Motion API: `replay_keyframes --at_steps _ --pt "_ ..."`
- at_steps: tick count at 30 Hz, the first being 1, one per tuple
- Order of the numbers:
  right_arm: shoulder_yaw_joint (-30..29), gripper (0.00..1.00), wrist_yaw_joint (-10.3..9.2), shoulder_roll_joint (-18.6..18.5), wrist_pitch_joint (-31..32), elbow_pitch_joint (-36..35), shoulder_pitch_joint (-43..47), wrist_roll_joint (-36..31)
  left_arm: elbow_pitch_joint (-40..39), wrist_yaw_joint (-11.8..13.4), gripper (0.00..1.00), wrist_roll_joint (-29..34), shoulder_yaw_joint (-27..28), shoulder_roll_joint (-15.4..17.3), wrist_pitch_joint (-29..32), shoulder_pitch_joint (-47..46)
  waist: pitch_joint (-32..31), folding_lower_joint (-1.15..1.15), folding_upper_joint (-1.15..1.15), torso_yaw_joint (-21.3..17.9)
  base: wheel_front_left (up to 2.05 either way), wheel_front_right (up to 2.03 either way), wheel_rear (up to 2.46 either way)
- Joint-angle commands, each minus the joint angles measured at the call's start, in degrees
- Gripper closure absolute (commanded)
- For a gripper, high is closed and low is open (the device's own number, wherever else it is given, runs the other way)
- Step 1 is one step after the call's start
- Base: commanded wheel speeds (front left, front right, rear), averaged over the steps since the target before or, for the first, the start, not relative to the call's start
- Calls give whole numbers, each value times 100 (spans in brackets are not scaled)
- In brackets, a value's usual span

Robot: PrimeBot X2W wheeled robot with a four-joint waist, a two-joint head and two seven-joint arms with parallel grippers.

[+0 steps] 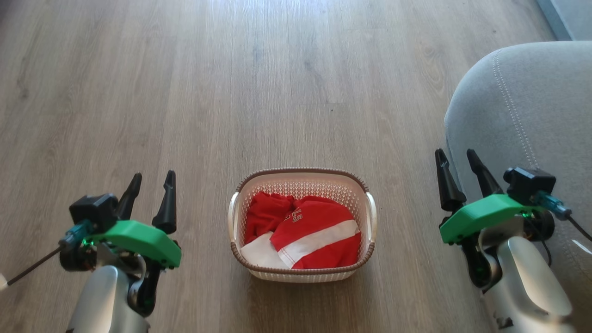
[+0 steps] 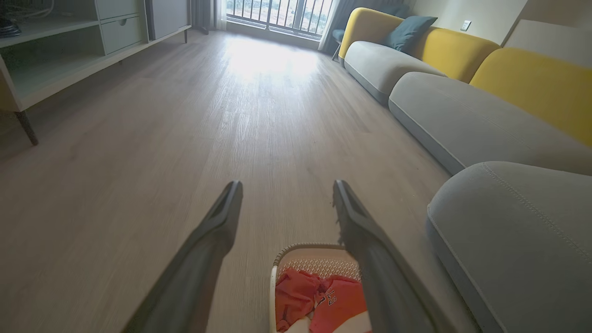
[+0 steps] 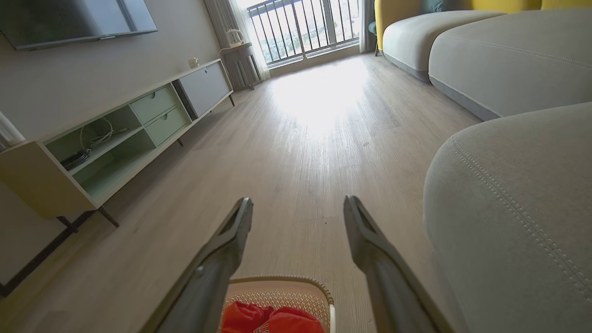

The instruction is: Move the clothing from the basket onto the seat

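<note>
A cream perforated basket with a brown braided rim stands on the wood floor at the lower middle of the head view. Inside lie a red garment with white bands and a white one beneath it. The grey seat with its double stitching rises at the right. My left gripper hangs open, left of the basket and apart from it. My right gripper hangs open between basket and seat, empty. The basket and red clothing show low in the left wrist view, also the basket in the right wrist view.
Wood floor stretches ahead of the basket. A long grey and yellow sofa runs along the right side. A low TV cabinet with open shelves and drawers lines the left wall, and a balcony railing closes the far end.
</note>
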Motion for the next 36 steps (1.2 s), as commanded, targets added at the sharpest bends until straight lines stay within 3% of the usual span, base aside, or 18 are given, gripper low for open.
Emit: replay_keyframes --at_steps 1,17,36 --pt "99 0 0 -39 -99 -150 -384 -226 -148 -1 0 226 181 147 -111 -383 3 0 0 1 0 0 0" --pt "87 0 0 -28 -387 -31 -688 -1371 -35 -10 0 1267 279 133 -396 -636 57 0 0 -14 0 0 0" --pt "-123 0 0 62 -387 -190 -707 -1490 -18 -10 0 1193 284 115 -396 -633 297 0 0 -83 0 0 0"
